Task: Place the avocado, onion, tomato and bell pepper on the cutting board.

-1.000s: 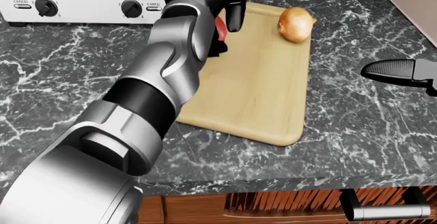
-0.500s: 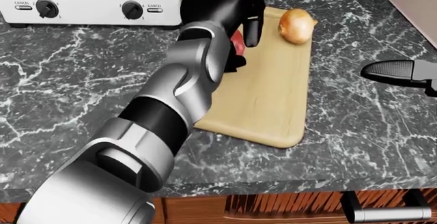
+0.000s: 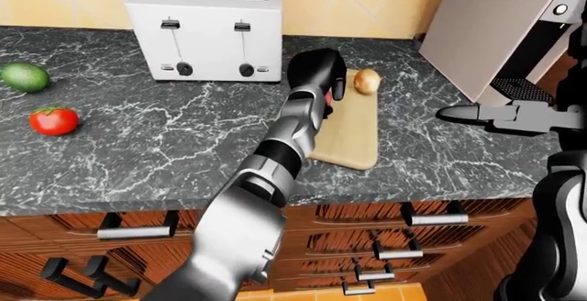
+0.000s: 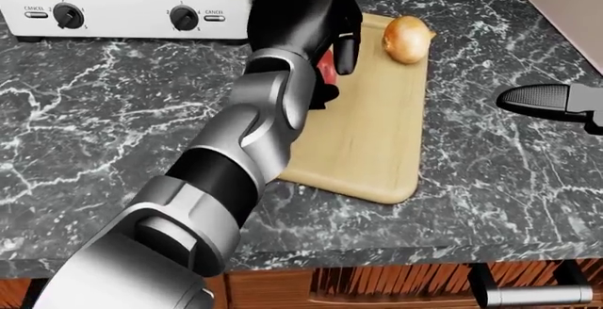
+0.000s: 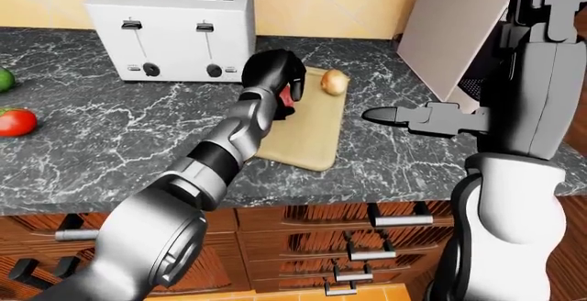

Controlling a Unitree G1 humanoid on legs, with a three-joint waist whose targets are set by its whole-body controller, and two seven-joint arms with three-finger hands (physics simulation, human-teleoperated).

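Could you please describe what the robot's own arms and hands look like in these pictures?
The left arm is glossy silver-grey with rounded shells and black joint bands, ending in a bulky glossy black left hand with thick black fingers. The right hand is grey with a dark, textured pad. No cables or markings show.

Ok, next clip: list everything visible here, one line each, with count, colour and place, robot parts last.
cutting board: 1, light wood, counter right of the toaster
onion: 1, golden brown, on the board's top right corner
red item: 1, red, under the left hand, mostly hidden
tomato: 1, red, counter far left
avocado: 1, green, counter far left, above the tomato
toaster: 1, white, against the wall
counter: 1, dark marble
drawers: several, brown wood, below the counter
left hand: black, over the board's upper left
right hand: grey with a dark pad, flat, right of the board
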